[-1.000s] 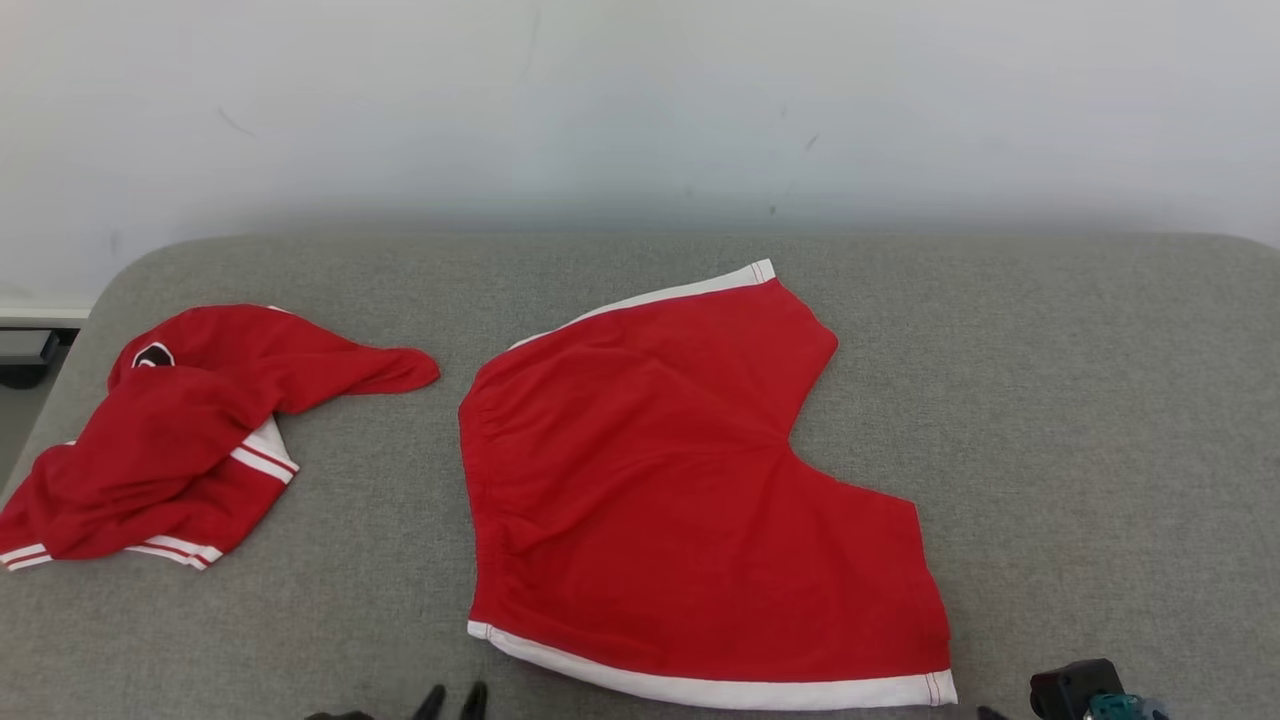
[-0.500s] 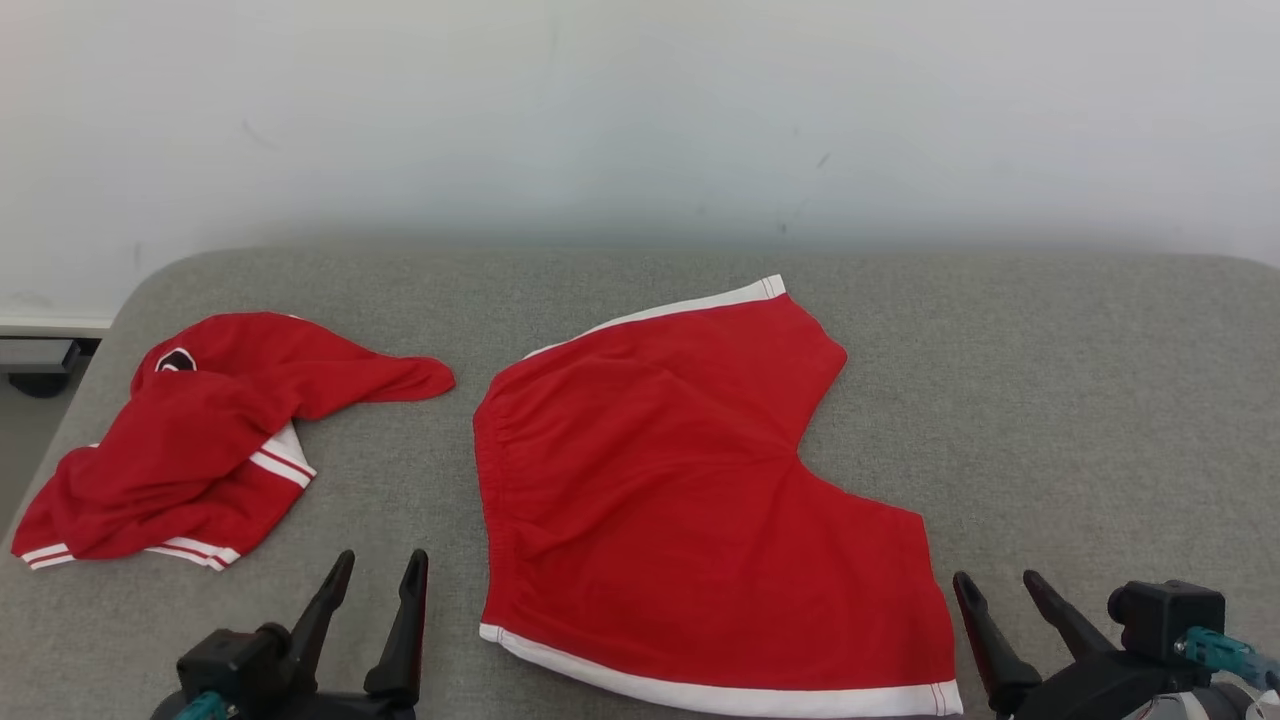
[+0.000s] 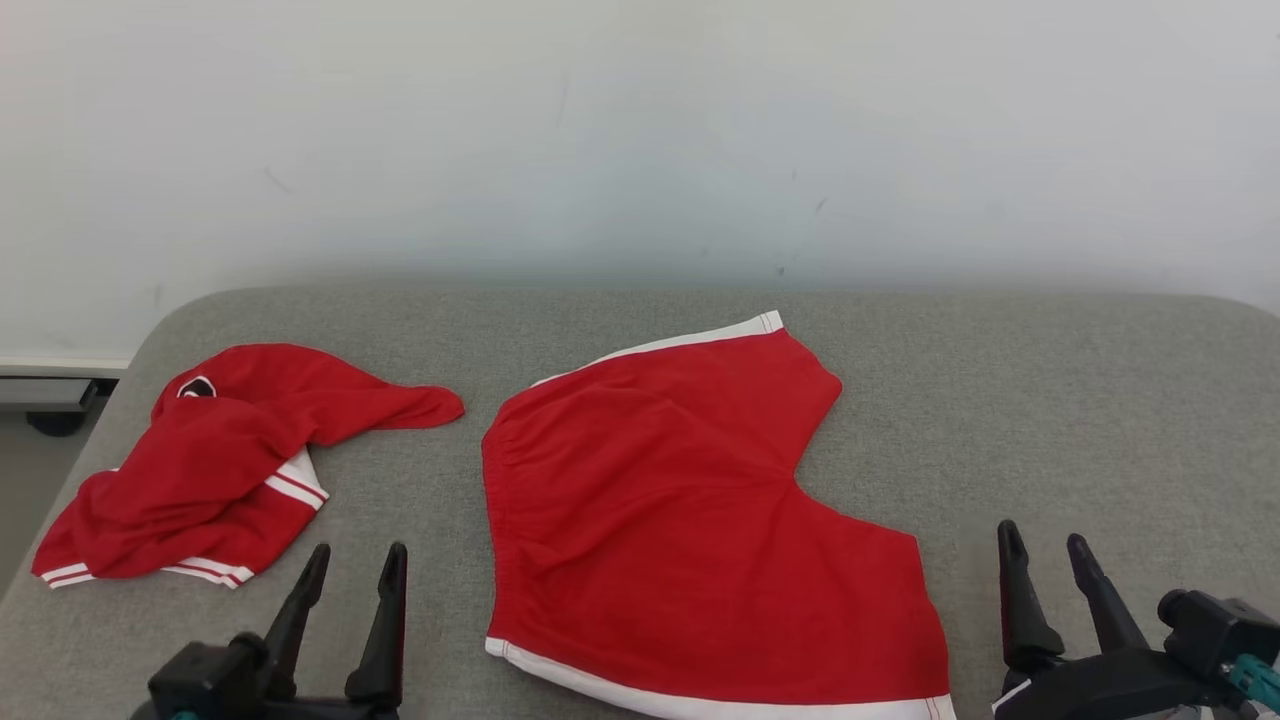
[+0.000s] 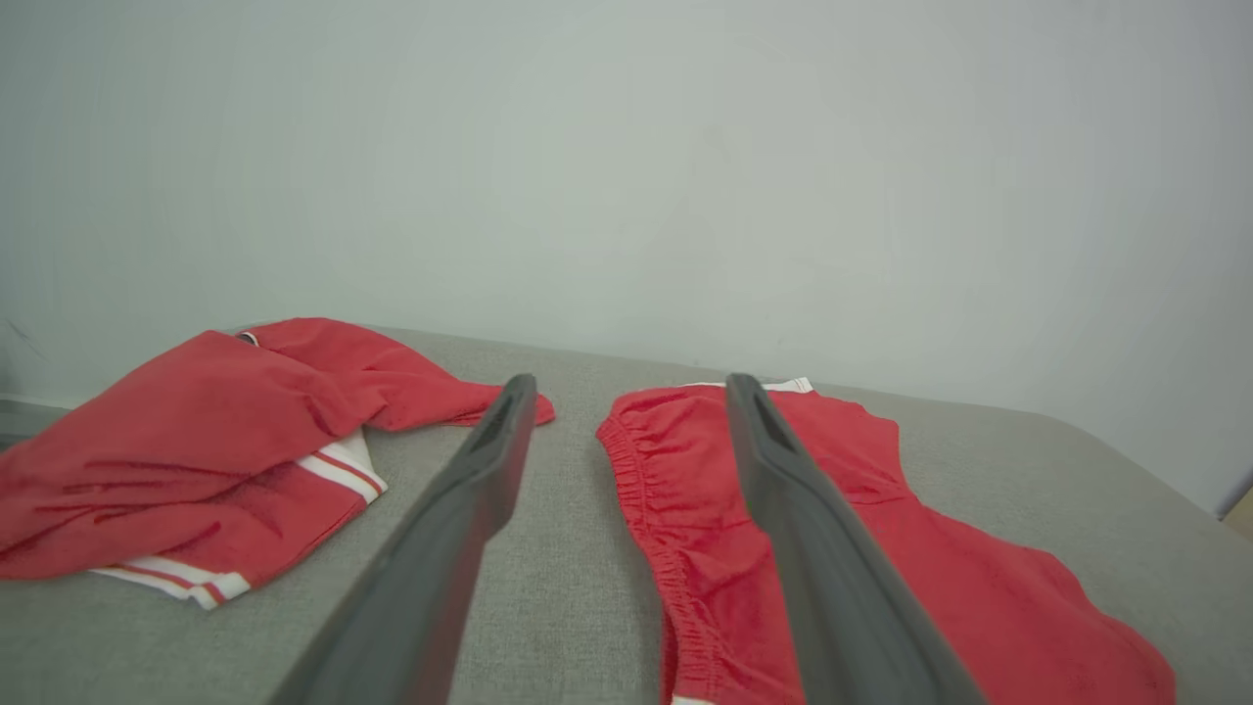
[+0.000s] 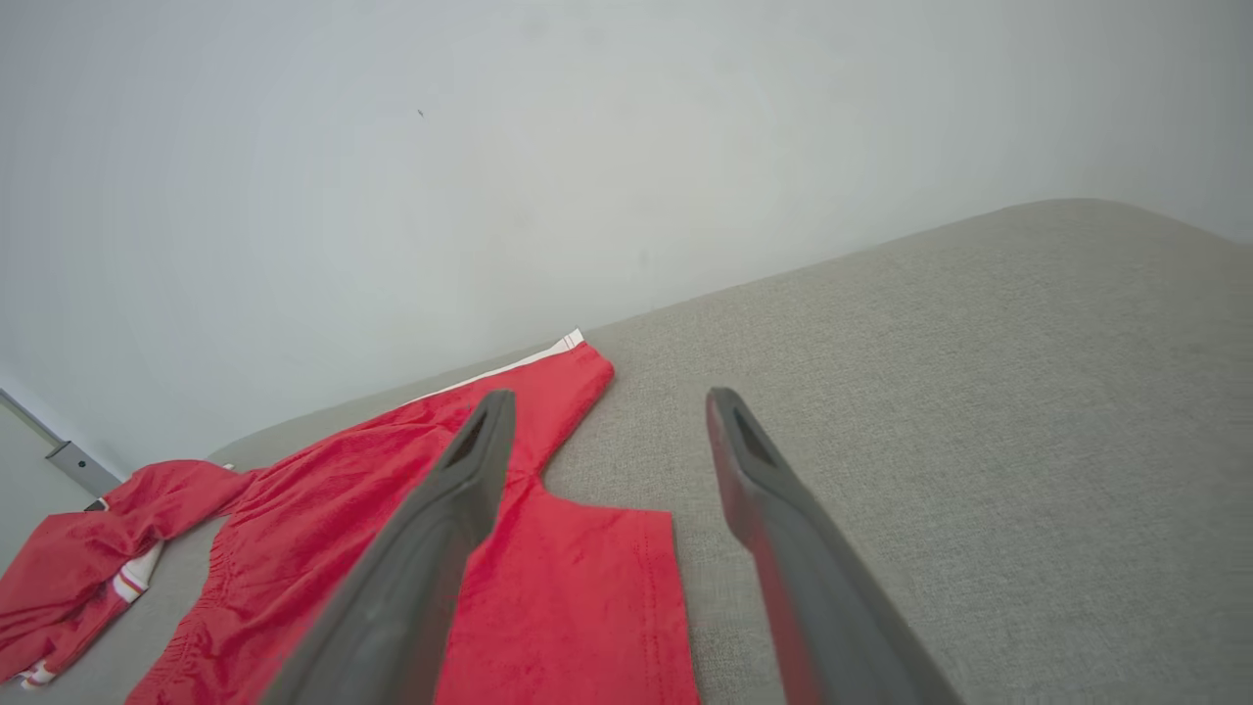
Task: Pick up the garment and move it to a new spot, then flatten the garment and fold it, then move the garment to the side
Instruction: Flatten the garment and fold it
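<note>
- The grey padded surface [image 3: 1100, 400] carries everything. Its near edge lies below the head view, and the white hem of the shorts runs down to the bottom of that view. We cannot tell how much margin is left there, so a pull toward us could drag cloth over the edge.
- The red shorts [image 3: 680, 530] lie spread flat in the middle of the surface, waistband toward the left edge and legs toward the right. We judge the fold is not yet made. The cloth is thin and double-layered, so a pinch that catches only the top layer would peel it open instead of folding it. The gathered waistband may also bunch.
- A crumpled red garment [image 3: 220, 460] sits by the left edge, apart from the shorts, with one tip reaching toward the waistband. A sweep on that side could snag it.
- The left gripper [image 3: 358, 550] has its jaws spread and empty, raised between the crumpled garment and the waistband.
- The right gripper [image 3: 1042, 535] is likewise spread and empty, just right of the near leg. Uneven grasps by the two would skew the fold.
</note>
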Controlling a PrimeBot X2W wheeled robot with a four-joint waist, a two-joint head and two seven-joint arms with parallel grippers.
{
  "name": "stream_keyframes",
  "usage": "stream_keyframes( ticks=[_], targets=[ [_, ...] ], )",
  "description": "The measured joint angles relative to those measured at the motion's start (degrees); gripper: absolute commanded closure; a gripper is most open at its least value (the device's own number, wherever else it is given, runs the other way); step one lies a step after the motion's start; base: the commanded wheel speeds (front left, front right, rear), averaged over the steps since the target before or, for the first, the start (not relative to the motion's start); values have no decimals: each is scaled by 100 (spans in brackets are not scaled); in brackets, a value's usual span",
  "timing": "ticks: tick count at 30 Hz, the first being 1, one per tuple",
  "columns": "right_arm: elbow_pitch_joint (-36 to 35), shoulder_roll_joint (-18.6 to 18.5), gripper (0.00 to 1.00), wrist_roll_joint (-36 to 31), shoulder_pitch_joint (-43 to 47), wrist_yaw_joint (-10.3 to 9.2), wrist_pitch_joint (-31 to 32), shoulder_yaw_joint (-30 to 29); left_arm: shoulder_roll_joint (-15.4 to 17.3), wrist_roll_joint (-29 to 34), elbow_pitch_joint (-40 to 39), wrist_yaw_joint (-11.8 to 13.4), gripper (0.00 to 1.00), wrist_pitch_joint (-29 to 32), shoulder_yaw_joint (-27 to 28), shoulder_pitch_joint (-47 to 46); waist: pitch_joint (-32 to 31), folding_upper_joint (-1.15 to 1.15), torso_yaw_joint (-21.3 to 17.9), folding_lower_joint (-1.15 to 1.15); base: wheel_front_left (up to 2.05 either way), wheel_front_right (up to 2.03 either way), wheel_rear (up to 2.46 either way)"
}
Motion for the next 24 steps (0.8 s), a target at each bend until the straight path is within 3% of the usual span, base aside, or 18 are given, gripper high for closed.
stream_keyframes(
  ticks=[10, 24],
  targets=[
    [410, -12, 0, -43, -6, -23, -410, -2, 46, -58, 144, 3, 0, 78, 223, 340, -75, 0, -21, 0, 0, 0, 0],
    [672, -38, 0, -160, -226, 180, -664, 235, -2, -49, 227, 7, 0, 245, 435, 533, -128, 0, 11, 0, 0, 0, 0]
  ],
)
